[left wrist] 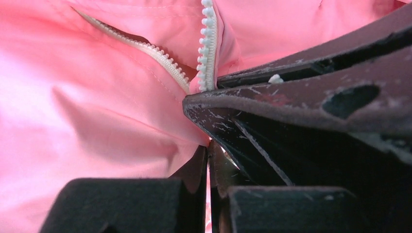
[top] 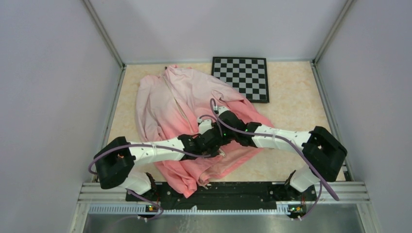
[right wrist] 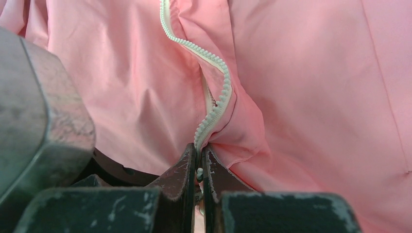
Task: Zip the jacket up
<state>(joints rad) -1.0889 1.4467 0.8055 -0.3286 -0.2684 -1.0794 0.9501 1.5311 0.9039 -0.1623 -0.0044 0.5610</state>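
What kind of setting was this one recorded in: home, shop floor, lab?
Probably a lab test cell: plain grey panel walls in metal framing, a checkerboard beside the jacket on the table, likely for camera calibration.

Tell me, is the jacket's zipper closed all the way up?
No, in the left wrist view the zipper shows two white tooth rows splitting apart on the jacket.

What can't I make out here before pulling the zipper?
- Slider: not seen in any view; the zipper runs into the shut right claw.
- What the left claw holds: left wrist view, the right claw blocks it.
- Lower zipper: top view, both arms cover it.
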